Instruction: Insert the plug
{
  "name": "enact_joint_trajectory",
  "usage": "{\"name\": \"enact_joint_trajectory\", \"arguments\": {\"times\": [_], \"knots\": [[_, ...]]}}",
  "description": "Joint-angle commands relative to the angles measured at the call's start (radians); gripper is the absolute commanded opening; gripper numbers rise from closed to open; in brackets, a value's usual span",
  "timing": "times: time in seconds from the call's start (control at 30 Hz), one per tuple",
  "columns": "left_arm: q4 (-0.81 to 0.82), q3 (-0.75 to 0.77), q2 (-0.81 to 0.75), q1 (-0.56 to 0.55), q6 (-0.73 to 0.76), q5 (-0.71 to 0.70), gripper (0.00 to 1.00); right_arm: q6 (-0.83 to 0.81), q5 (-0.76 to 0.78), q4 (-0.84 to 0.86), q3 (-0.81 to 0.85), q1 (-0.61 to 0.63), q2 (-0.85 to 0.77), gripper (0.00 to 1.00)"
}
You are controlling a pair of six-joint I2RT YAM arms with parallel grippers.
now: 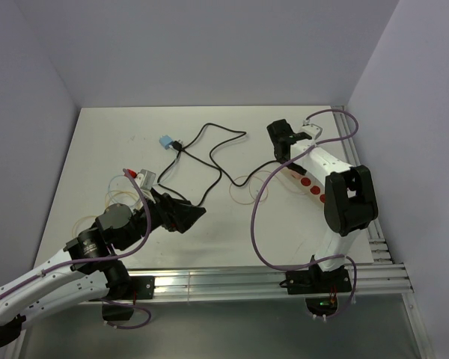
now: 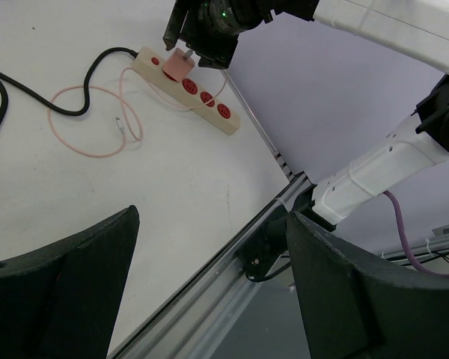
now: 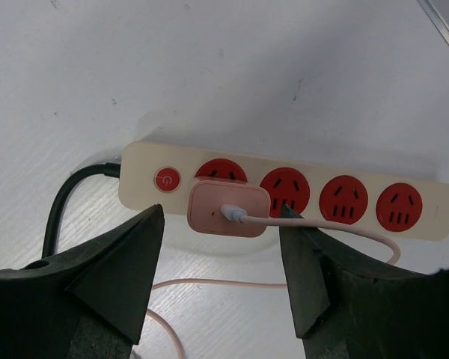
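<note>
A beige power strip (image 3: pixel 434 213) with red sockets lies at the right of the table (image 1: pixel 307 182). A pink plug (image 3: pixel 228 209) with a pink cable sits on the first socket beside the red switch; how deep it sits I cannot tell. My right gripper (image 3: pixel 221 217) hovers over it, jaws open on either side and not touching it. The left wrist view shows the plug (image 2: pixel 179 63) standing on the strip (image 2: pixel 232 126) under the right gripper (image 2: pixel 202 46). My left gripper (image 1: pixel 191 217) is open and empty, raised high above the table, left (image 2: pixel 213 217) of centre.
A black cable (image 1: pixel 209 161) runs from the strip across the table's middle to a blue plug (image 1: pixel 166 141). Thin pink cable loops (image 1: pixel 247 187) lie left of the strip. Aluminium rails (image 1: pixel 247 280) border the near and right edges.
</note>
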Motion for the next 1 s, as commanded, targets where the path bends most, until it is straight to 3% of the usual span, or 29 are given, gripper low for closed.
{"name": "enact_joint_trajectory", "arguments": {"times": [0.0,0.73,0.93,0.97], "knots": [[0.013,0.024,0.002,0.004,0.018,0.013,0.85,0.038,0.061,0.008,-0.008,0.009,-0.013,0.70],[0.013,0.020,0.009,0.004,0.018,0.019,0.85,0.061,0.041,0.028,-0.028,-0.001,0.029,0.52],[0.002,0.018,-0.002,0.005,0.018,0.013,0.85,0.086,0.000,0.005,-0.041,-0.006,0.037,0.14],[0.002,0.017,-0.002,0.005,0.016,0.013,0.85,0.089,-0.009,0.002,-0.052,-0.004,0.037,0.00]]}}
